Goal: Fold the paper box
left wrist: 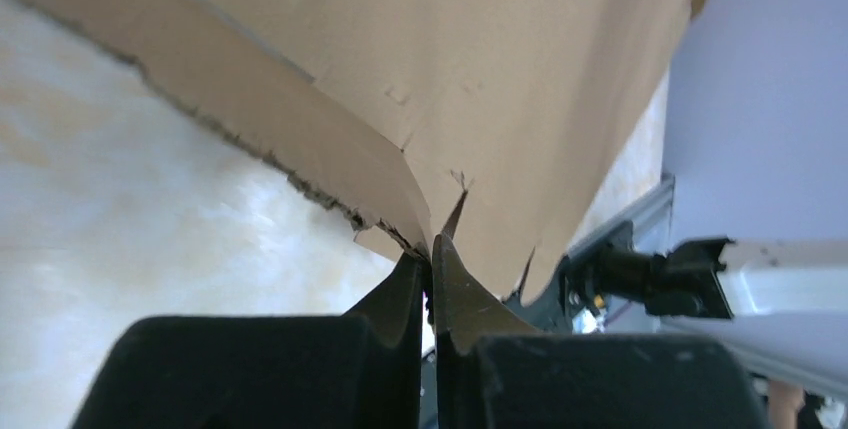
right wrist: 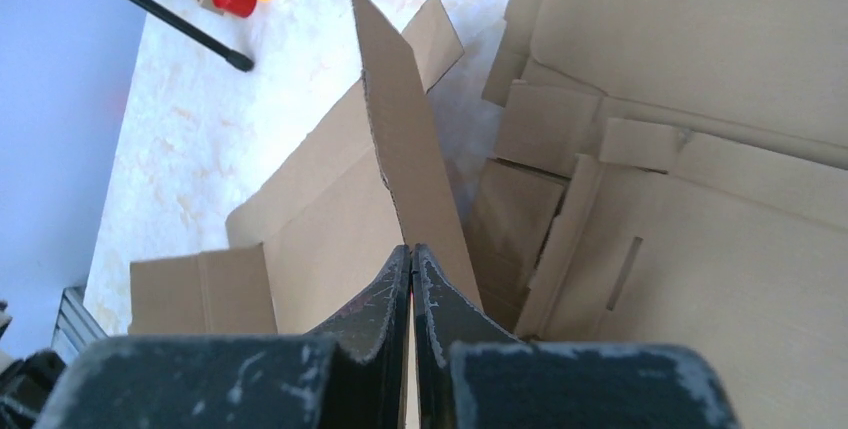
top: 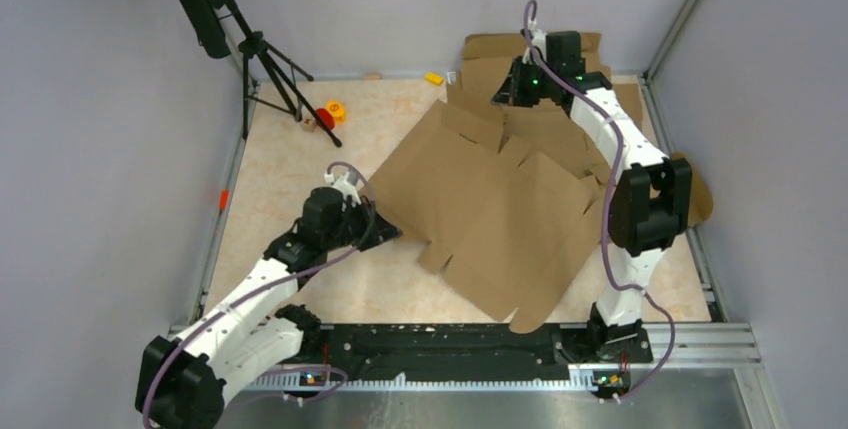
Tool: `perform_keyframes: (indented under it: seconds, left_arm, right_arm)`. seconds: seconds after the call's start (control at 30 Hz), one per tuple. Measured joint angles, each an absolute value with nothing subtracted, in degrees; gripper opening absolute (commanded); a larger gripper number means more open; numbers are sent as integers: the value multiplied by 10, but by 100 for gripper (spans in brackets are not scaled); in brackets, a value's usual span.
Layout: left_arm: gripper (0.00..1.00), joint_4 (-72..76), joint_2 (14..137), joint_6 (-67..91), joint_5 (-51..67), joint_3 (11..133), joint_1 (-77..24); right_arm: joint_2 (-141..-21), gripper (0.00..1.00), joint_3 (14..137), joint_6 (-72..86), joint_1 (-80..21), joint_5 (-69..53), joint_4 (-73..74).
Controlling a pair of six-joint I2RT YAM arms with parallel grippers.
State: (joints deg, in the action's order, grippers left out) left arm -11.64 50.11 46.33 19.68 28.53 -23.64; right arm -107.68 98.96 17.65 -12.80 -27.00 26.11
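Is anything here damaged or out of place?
Yes. The edge of the paper box beside the left gripper is ragged and frayed, with a small tear at the corner pinched in its jaws. Red and yellow toy pieces also lie stray by a foot of the tripod.

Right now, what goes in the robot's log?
left gripper: shut on box edge | right gripper: shut on box's raised flap | box: mostly flat
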Motion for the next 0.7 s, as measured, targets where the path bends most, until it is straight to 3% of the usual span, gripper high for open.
perform_keyframes:
  seconds: [0.2,0.3,0.37,0.43,0.47,0.57,0.7]
  left_arm:
    - [8,-97,509,523,153,283,-373]
    - [45,-86,543,538,134,288,-438]
    - [63,-82,578,532,136,300,-466]
    - [71,-78,616,523,149,322,-487]
    - [74,-82,630,514,159,336,-493]
    - [79,-119,642,482,166,385,-493]
    - [82,-164,618,437,194,449,-435]
  right_arm:
    - [-1161,0,1070,163,-153,-268,303]
    - [-1207,0,1115,155,-157,-268,320]
    - [-1223,1,1129,150,-160,-269,327]
    - [-1226,34,1130,142,-160,-274,329]
    - [-1226,41,1131,138,-160,-278,330]
    - [-1225,52,1132,117,-166,-276,326]
    - [-1191,55,1068,109,-175,-262,302]
